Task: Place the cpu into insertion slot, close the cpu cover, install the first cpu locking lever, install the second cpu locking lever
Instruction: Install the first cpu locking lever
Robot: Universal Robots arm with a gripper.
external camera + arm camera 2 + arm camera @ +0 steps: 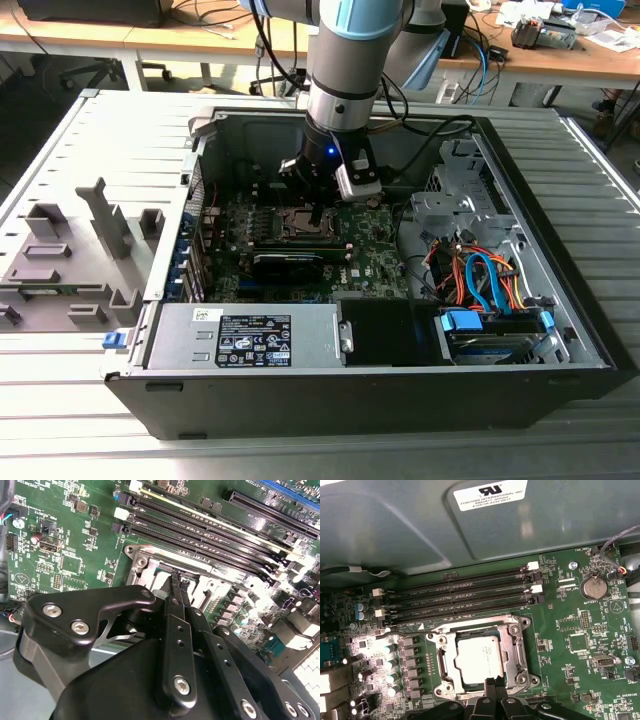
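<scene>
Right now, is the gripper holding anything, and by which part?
Nothing visibly: the gripper is shut, its tips at the edge of the cover lying over the chip.

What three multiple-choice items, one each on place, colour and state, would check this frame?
1. Where is the cpu? A on the grey tray; B in the insertion slot; C on the power supply.
2. What colour is the circuit board? A red; B green; C blue.
3. How is the cpu cover? A standing upright; B removed; C lying flat around the cpu.
B: the chip sits within the socket's rim. B: green shows in both wrist views. C: its frame lies level around the chip.
</scene>
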